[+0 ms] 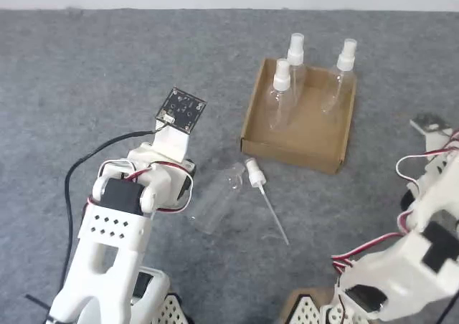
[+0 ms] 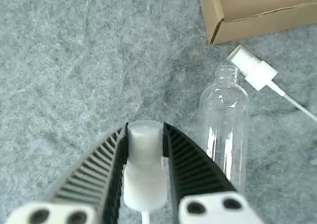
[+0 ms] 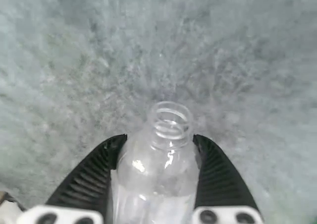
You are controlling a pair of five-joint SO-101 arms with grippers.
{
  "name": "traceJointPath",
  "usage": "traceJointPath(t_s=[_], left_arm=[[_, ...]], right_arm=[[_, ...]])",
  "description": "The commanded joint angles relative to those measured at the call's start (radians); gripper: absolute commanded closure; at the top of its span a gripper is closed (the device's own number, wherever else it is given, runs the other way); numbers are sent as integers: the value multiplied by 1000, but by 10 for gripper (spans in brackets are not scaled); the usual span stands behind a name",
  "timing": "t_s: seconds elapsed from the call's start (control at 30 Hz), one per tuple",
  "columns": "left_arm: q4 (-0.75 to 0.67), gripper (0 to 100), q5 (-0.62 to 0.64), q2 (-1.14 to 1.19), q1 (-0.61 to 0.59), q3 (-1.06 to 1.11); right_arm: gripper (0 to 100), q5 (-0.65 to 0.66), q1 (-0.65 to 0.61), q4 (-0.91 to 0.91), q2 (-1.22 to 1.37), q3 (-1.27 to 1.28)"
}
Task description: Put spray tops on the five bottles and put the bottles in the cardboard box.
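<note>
My left gripper is shut on a white spray top, held just above the grey cloth. Close beside it lies a clear, uncapped bottle, and a loose spray top with a long tube rests at the bottle's mouth. My right gripper is closing on another clear bottle whose threaded neck is open. The cardboard box holds three bottles with spray tops on, standing upright.
Grey felt covers the table. The left arm stands at the front left and the right arm at the front right. A corner of the box sits just beyond the lying bottle.
</note>
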Motion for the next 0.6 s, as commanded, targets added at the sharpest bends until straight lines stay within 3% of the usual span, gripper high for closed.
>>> traceJointPath(t_s=[0.0, 0.2, 0.37, 0.57], left_arm=[[-21, 989, 9, -41, -3, -39], [91, 989, 34, -41, -5, -237], [147, 989, 31, -41, -55, -449], [157, 989, 61, -41, -140, -708]], right_arm=[[944, -103, -101, 45, -249, -40], [944, -285, -398, 71, -624, 91], [990, -456, -717, 61, -905, 175], [981, -624, -1110, 18, -970, 216]])
